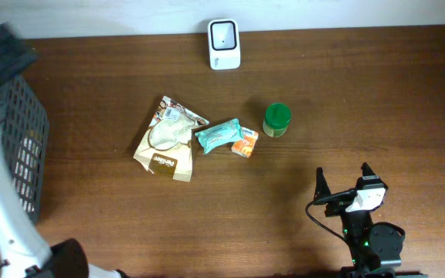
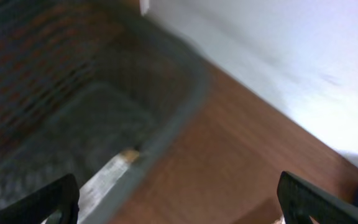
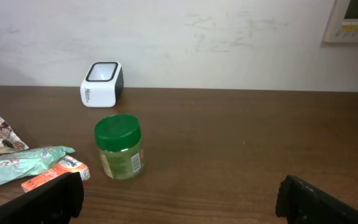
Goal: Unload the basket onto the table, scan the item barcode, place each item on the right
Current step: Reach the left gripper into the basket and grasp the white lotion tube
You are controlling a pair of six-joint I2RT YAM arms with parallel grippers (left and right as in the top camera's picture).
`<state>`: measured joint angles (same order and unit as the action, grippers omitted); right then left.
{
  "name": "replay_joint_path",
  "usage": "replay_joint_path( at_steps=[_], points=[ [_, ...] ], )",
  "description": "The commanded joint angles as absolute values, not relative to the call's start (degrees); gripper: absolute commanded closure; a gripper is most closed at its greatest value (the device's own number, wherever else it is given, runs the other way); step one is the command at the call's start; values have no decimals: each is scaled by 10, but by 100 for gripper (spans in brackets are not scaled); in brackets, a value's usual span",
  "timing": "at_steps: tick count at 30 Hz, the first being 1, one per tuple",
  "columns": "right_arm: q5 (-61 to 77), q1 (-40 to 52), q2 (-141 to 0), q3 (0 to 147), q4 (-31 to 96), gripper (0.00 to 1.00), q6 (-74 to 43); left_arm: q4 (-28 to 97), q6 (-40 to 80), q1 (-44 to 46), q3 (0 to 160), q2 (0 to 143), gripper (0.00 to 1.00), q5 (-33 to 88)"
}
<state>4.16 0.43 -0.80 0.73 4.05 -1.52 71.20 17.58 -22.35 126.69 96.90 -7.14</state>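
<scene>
Dark mesh basket [image 1: 23, 150] stands on wooden table [image 1: 361, 93].

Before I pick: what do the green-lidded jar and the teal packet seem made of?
Green-lidded jar: probably plastic, though glass is possible; smooth, translucent greenish wall under an opaque cap. Teal packet: thin glossy film, judging by its crinkles and sheen.
</scene>
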Motion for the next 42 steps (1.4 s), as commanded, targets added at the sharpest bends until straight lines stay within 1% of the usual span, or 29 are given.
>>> replay_joint_path(
  at_steps=[1, 2, 3, 5, 6, 9, 10, 12, 13, 15, 17, 18, 24, 28, 30, 37, 42],
  points=[
    [39, 8, -4, 3, 41, 2, -18, 729, 161, -336, 1266, 982, 1, 29],
    [39, 8, -4, 3, 41, 2, -18, 730, 145, -359, 1266, 986, 3, 37],
    [39, 8, -4, 3, 41, 2, -18, 732, 121, -379, 1266, 992, 11, 37],
    [39, 8, -4, 3, 41, 2, -18, 739, 79, -410, 1263, 1008, 23, 37],
    [39, 8, -4, 3, 41, 1, -18, 743, 78, -430, 1252, 1024, 21, 37],
    [39, 8, -4, 3, 41, 2, -18, 742, 61, -447, 1228, 1045, 8, 37],
    [39, 8, -4, 3, 41, 2, -18, 741, 53, -451, 1218, 1052, 6, 37],
    [39, 8, -4, 3, 41, 2, -18, 732, 9, -464, 1178, 1068, 7, 36],
    [39, 8, -4, 3, 41, 2, -18, 730, -17, -469, 1162, 1071, 13, 36],
    [39, 8, -4, 3, 41, 2, -18, 715, -61, -478, 1120, 1073, 13, 35],
    [39, 8, -4, 3, 41, 2, -18, 694, -92, -488, 1068, 1073, 8, 37],
    [39, 8, -4, 3, 41, 2, -18, 678, -107, -492, 1037, 1073, 2, 44],
    [39, 8, -4, 3, 41, 1, -18, 612, -166, -496, 954, 1086, 1, 93],
    [39, 8, -4, 3, 41, 2, -18, 580, -178, -496, 926, 1098, 1, 98],
    [39, 8, -4, 3, 41, 2, -18, 577, -223, -496, 921, 1110, 1, 129],
    [39, 8, -4, 3, 41, 2, -18, 575, -302, -496, 921, 1160, 1, 229],
    [39, 8, -4, 3, 41, 2, -18, 574, -305, -496, 921, 1185, 1, 231]
  ],
)
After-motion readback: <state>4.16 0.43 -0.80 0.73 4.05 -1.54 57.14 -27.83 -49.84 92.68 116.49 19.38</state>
